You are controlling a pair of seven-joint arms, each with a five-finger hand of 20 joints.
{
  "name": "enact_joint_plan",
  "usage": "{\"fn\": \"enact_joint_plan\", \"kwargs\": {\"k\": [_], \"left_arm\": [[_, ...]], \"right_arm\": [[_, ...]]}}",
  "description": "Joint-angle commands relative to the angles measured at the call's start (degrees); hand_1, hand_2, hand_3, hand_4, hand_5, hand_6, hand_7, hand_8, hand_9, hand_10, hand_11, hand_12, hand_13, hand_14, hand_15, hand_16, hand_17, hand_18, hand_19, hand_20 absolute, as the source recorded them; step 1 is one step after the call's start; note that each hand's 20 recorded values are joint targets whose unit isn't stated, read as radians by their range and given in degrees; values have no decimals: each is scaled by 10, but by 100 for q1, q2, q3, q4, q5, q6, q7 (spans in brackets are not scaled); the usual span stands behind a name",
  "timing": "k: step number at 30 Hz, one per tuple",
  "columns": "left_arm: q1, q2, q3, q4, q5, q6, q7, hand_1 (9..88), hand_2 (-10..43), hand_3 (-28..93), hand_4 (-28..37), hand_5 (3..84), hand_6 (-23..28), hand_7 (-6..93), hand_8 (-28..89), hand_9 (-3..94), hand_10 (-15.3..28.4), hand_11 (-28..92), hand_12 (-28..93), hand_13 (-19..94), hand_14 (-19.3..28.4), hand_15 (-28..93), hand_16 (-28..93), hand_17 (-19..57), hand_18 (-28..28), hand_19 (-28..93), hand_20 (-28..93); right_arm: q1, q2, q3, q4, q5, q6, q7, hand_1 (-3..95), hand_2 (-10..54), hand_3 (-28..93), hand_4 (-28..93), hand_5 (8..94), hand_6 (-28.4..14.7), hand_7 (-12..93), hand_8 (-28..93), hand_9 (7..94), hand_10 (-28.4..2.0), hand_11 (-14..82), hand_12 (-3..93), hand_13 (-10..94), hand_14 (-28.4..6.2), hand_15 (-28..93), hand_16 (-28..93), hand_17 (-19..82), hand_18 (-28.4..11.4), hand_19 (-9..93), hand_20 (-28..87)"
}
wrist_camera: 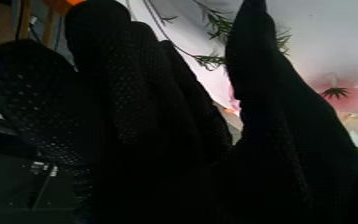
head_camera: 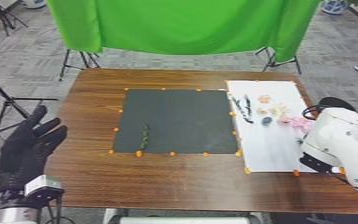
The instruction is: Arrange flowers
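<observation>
Green sprig (head_camera: 145, 136) lies on the dark mat (head_camera: 180, 117), left part, close to the near edge, running roughly near to far. One piece laid, by my count; I judge the arranging barely begun. To its right, on the white sheet (head_camera: 269, 157), is the remaining stock: dark slender stems (head_camera: 246, 108) on the left side, a peach blossom (head_camera: 264, 99) toward the far end, pale cream blooms (head_camera: 278, 109) nearer, a small dark roundish piece (head_camera: 267, 121), pink blossoms (head_camera: 300, 122) at the right. All that, I take it, is left to carry over; arrangement has no flower head on the mat so far. My right hand (wrist_camera: 149, 100) is at the sheet's right side, by the pink blossoms, fingers extended, released, grasping nothing that I can make out. Next step probably a pick from there; petals look easy to crush. My left hand (head_camera: 24, 147) is off the table's (head_camera: 149, 185) left edge, fingers loose, empty, idle by the look of it.
</observation>
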State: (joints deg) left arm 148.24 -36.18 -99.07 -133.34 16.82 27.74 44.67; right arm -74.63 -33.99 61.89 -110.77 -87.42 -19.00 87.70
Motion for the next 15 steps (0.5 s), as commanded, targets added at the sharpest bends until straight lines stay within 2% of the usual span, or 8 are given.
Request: {"fn": "enact_joint_plan", "kwargs": {"k": [1,2,3,6,7,8,11,15], "left_arm": [[-26,-118,41,-14,65,-39,-82,299,68,644,-207,356,86,101,-79,326,192,285,110,214,259,551,-117,-69,260,512,50],[-42,-65,64,-10,16,-24,-2,299,67,644,-207,356,86,101,-79,326,192,285,110,214,259,552,-117,-69,260,512,50],[-60,-109,55,-6,66,-51,-89,299,67,645,-207,356,86,101,-79,326,192,285,110,214,259,552,-117,-69,260,511,50],[-67,-106,48,-15,54,-33,-87,299,67,646,-207,356,86,101,-79,326,192,286,110,214,259,552,-117,-69,260,511,49],[-80,-129,39,-13,87,-58,-121,299,67,646,-207,356,86,101,-79,326,192,287,110,214,259,553,-117,-69,260,511,49],[-74,-91,50,-13,55,-46,-63,299,67,647,-207,356,86,101,-79,326,192,287,110,214,259,553,-117,-69,260,511,49],[-78,-119,47,-7,53,-40,-84,300,67,647,-209,356,86,102,-79,326,192,287,109,214,259,553,-118,-69,259,512,49],[-50,-125,61,-6,39,-35,-65,300,67,649,-209,357,86,102,-79,326,192,287,109,214,259,553,-118,-68,260,512,49]], "right_arm": [[246,63,-427,103,-142,-187,40,584,-41,545,-102,775,-281,167,-69,768,-284,106,40,784,-135,515,-13,700,-101,835,-283],[371,84,-565,170,-162,-140,-23,590,-43,545,-102,775,-280,168,-68,769,-284,103,40,777,-141,518,-16,697,-101,831,-283],[423,105,-653,208,-156,-112,-25,601,-43,541,-103,775,-279,168,-67,773,-284,103,39,769,-146,520,-20,691,-102,823,-283],[577,77,-725,332,-10,95,-113,630,-44,523,-106,765,-260,155,-59,805,-284,137,60,755,-166,535,-35,675,-107,809,-283],[579,69,-731,353,-11,88,-102,638,-48,516,-113,746,-244,132,15,821,-284,170,78,763,-172,546,-36,674,-108,809,-283],[567,71,-740,364,-74,141,-142,641,-51,516,-117,739,-237,124,39,825,-284,182,85,766,-173,550,-35,674,-109,810,-283],[457,117,-730,362,-180,391,-238,676,-54,493,-132,741,-222,109,124,827,-284,208,100,771,-174,551,-27,667,-117,813,-283],[281,158,-652,320,-316,625,-338,698,-52,471,-129,750,-210,96,149,825,-284,228,108,749,-203,554,-30,633,-144,795,-283]]}}
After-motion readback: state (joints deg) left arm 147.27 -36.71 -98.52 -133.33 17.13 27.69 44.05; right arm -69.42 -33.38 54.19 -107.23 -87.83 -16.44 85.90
